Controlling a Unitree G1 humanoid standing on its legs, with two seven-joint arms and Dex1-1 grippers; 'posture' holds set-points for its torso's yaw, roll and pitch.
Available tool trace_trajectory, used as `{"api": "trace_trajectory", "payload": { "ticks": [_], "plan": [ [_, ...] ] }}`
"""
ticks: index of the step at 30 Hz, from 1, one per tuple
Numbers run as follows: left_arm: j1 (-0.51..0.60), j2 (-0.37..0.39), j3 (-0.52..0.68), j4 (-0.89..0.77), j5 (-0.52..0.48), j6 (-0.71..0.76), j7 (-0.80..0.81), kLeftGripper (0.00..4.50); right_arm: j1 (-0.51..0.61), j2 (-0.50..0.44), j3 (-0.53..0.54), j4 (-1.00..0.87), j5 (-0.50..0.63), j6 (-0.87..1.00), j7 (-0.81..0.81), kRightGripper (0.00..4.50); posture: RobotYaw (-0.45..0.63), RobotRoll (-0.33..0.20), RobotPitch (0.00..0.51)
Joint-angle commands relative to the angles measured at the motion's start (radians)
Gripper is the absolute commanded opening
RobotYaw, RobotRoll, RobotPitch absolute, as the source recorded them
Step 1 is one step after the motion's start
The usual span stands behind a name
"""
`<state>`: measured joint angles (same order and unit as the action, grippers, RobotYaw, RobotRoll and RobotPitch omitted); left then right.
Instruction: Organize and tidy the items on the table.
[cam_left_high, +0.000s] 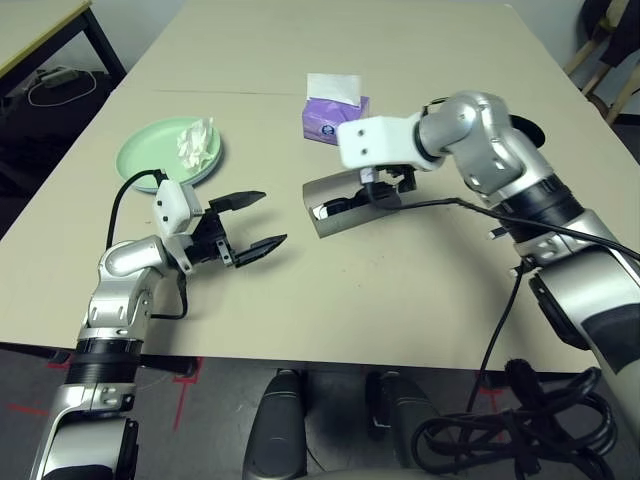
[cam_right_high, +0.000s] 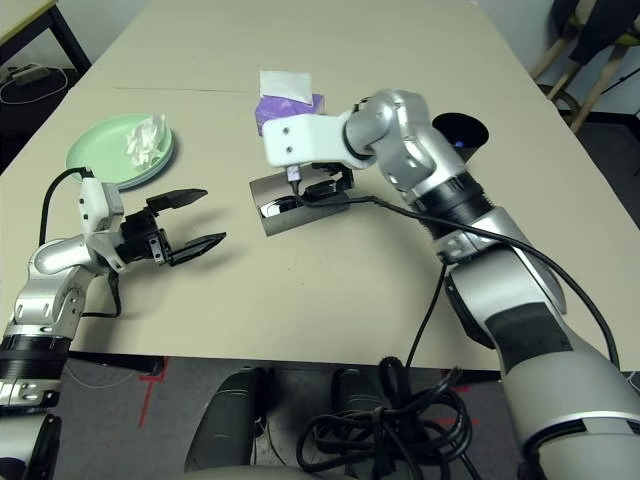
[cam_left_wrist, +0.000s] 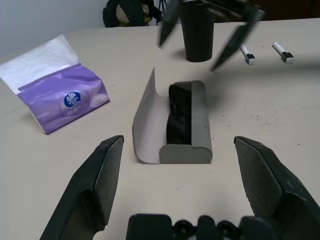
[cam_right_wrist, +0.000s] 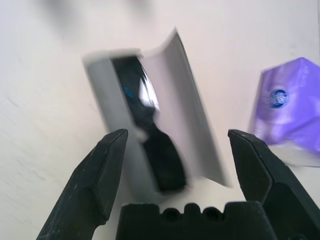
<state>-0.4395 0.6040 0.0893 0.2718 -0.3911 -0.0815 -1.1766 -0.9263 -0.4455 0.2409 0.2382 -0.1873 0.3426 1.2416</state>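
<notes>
A grey glasses case (cam_left_high: 335, 205) lies open at the middle of the table (cam_left_high: 400, 290), with black sunglasses (cam_left_wrist: 177, 112) resting inside it. My right gripper (cam_right_wrist: 179, 136) hovers just above the case, open, with nothing between its fingers. My left gripper (cam_left_high: 272, 217) is open and empty, low over the table to the left of the case and pointing at it. At the far left, crumpled white tissue (cam_left_high: 195, 143) sits on a mint green plate (cam_left_high: 150, 160). A black cup (cam_right_high: 460, 133) stands behind my right arm, with two white pens (cam_left_wrist: 247, 52) near it.
A purple tissue box (cam_left_high: 335, 115) with a white sheet sticking out stands just beyond the case. A black cable (cam_left_high: 470, 205) runs from my right wrist across the table's right side. A side table (cam_left_high: 40, 30) stands off the far left corner.
</notes>
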Motion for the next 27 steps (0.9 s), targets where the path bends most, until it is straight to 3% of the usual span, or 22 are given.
{"api": "trace_trajectory", "payload": {
  "ticks": [1,5,8,12,15,21,27],
  "plan": [
    [-0.039,-0.008,-0.011,0.079,0.010,-0.031,-0.035,4.50,0.133,0.008,-0.109,-0.117,0.130,0.173,-0.050,4.45,0.04,0.000,0.091],
    [-0.079,-0.013,-0.009,0.156,0.016,-0.067,-0.058,4.50,0.288,0.109,-0.246,-0.203,0.288,0.244,-0.180,4.45,0.04,0.000,0.097],
    [-0.089,-0.018,-0.010,0.204,0.022,-0.082,-0.067,4.50,0.377,0.193,-0.357,-0.197,0.383,0.132,-0.285,4.45,0.04,0.000,0.106],
    [-0.103,-0.031,-0.001,0.270,0.034,-0.108,-0.050,4.50,0.453,0.233,-0.394,-0.171,0.415,0.005,-0.384,4.45,0.04,0.000,0.113],
    [-0.119,-0.044,0.001,0.326,0.053,-0.132,-0.027,4.50,0.493,0.231,-0.395,-0.109,0.414,-0.138,-0.401,4.45,0.05,0.000,0.117],
    [-0.156,-0.080,0.003,0.422,0.083,-0.162,0.033,4.50,0.551,0.166,-0.371,0.050,0.430,-0.471,-0.280,4.45,0.05,0.000,0.120],
    [-0.181,-0.093,0.014,0.461,0.089,-0.178,0.054,4.50,0.534,0.123,-0.361,0.189,0.437,-0.621,-0.224,4.45,0.05,0.000,0.119]
  ]
}}
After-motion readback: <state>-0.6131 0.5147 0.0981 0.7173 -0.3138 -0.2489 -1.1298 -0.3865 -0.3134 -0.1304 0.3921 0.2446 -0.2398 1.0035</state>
